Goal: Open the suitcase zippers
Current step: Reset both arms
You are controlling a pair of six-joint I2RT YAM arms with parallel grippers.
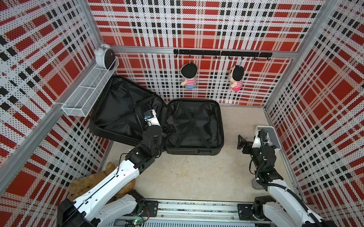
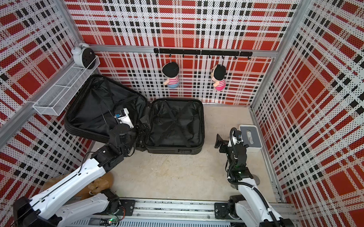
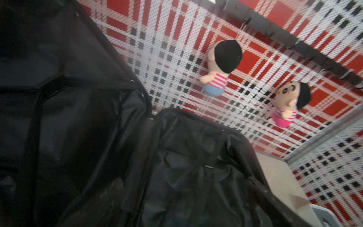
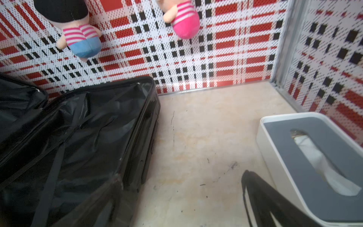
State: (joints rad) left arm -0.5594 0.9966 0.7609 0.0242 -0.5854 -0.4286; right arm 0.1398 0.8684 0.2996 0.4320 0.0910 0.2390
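the suitcase [image 1: 192, 151] lies splayed open against the back wall, one half flat on the floor and the other tilted up, leaning toward the wire shelf [image 1: 87, 95] on the side wall. black lining shows in both halves, so the zippers [image 1: 195, 101] around the rims look fully run, though the pulls are too small and dark to pick out. the left gripper [image 1: 170, 123] hangs over the suitcase's hinge line, between the two halves, jaws spread wide and holding nothing as far as the top views show. the right gripper [image 1: 241, 143] waits well clear of the suitcase's flat half, beside the tissue box [image 4: 279, 133], also wide open and empty. the work left seems to be a clean withdrawal. to do that well, lift the left gripper straight up from the hinge before swinging back, so its open fingers do not catch the crossed straps or loose lining. avoid nudging the tilted half, which could drop shut onto the flat half.
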